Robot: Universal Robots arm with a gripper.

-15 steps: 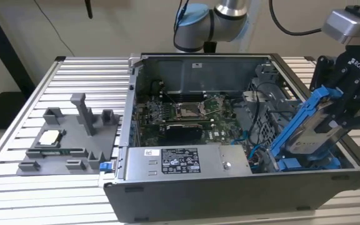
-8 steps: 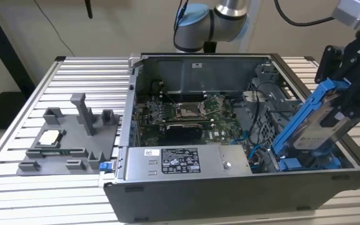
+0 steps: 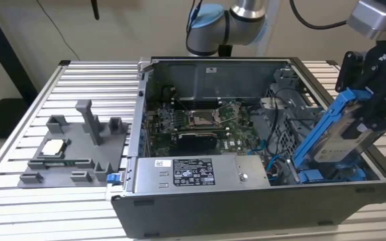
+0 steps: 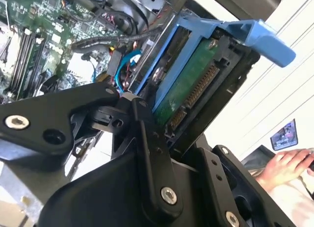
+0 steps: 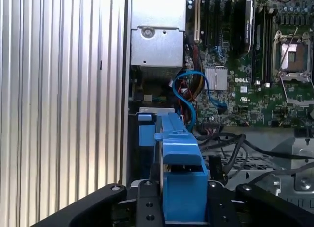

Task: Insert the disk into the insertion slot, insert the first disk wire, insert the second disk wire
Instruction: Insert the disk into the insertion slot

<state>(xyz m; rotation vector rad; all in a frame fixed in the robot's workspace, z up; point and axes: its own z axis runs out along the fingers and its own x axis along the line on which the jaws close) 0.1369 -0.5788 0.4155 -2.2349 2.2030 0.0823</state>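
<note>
One disk [image 3: 341, 141] is held tilted, pinched by the gripper [image 3: 369, 124], its lower end at the slot [image 3: 330, 175]. With the tilt uncorrected, it could be jammed or snagged on the blue cable [image 5: 190, 73].

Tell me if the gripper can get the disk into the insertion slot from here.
Likely yes: the gripper holds the disk tilted, lower end at the insertion slot, nothing visibly between.
</note>
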